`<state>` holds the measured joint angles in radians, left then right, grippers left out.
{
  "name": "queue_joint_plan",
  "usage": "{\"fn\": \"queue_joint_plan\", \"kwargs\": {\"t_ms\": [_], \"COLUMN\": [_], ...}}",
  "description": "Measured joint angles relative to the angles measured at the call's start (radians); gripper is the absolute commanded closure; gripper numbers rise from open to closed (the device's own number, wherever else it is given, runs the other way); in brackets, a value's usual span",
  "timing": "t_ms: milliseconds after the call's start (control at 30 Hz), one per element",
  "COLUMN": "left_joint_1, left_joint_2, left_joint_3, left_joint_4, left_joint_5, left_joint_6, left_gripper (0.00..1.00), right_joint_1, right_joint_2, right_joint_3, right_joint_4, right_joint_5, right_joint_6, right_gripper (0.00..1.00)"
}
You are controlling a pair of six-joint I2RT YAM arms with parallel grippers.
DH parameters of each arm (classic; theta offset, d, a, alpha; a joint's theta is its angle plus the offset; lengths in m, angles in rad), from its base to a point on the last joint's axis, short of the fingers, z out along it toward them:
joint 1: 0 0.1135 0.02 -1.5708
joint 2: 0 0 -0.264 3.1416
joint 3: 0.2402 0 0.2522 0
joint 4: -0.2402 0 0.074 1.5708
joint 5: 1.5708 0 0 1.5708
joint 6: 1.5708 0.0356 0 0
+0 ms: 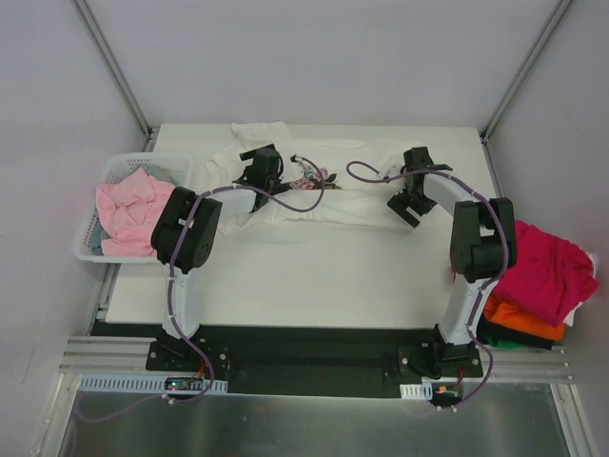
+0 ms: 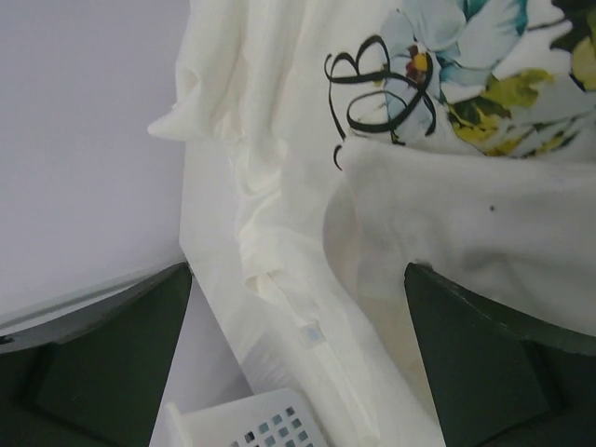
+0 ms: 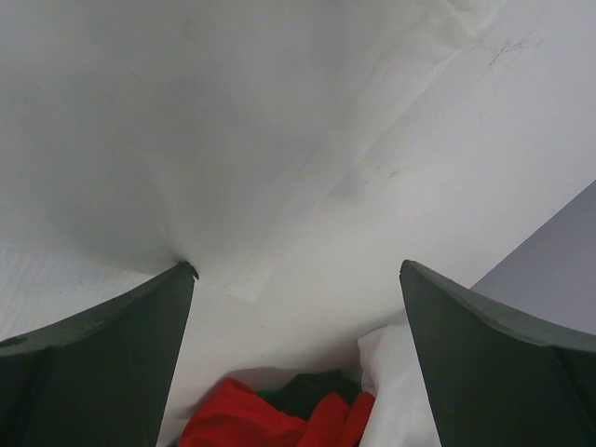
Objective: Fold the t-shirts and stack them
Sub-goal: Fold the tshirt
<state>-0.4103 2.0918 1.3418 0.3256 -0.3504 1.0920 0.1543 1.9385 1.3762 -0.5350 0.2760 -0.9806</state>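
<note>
Obs., single moment.

- White flower-print t-shirt (image 1: 324, 195): spread across the far half of the tabletop (image 1: 314, 276), printed side up, rumpled. One sleeve reaches toward the far-left corner. Print and script lettering sit near the middle of the cloth.
- Left pincer (image 2: 296, 279): low over the left part of this shirt, just left of the print. Fingers spread wide, nothing clamped. In the left wrist view, folds of white cloth lie between the fingers, and one fold drapes against the right-hand finger (image 2: 484, 372).
- Right pincer (image 3: 296, 270): over the right part of the same shirt, near its near hem. Fingers wide apart, gripping nothing. One fingertip is right at the cloth edge; whether it touches cannot be told.
- White lattice basket (image 1: 86, 243): at the left edge of the tabletop. A pale pink t-shirt (image 1: 133, 214) is bunched inside it.
- Right edge, near side: a magenta t-shirt (image 1: 542, 271) lies loosely on top of an orange t-shirt (image 1: 519, 319), with a dark t-shirt (image 1: 504, 338) underneath. The pile is well apart from the white shirt.
</note>
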Motion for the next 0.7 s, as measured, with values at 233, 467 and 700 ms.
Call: {"fn": "queue_joint_plan", "kwargs": {"t_ms": [233, 467, 700], "left_joint_1": [0.0, 0.0, 0.0], "left_joint_2": [-0.204, -0.406, -0.408], "left_joint_3": [-0.187, -0.275, -0.335], "left_joint_4": [-0.011, -0.059, -0.087], "left_joint_5": [0.005, 0.033, 0.037], "left_joint_6": [-0.05, -0.118, -0.14], "left_gripper": [0.01, 0.01, 0.01], "right_joint_1": [0.0, 0.0, 0.002], "right_joint_2": [0.004, 0.004, 0.004], "right_joint_3": [-0.011, -0.014, -0.014], "right_joint_4": [0.001, 0.0, 0.0], "right_joint_5": [0.0, -0.002, -0.002], "right_joint_6": [0.0, 0.002, 0.003], "right_gripper": [0.03, 0.03, 0.03]}}
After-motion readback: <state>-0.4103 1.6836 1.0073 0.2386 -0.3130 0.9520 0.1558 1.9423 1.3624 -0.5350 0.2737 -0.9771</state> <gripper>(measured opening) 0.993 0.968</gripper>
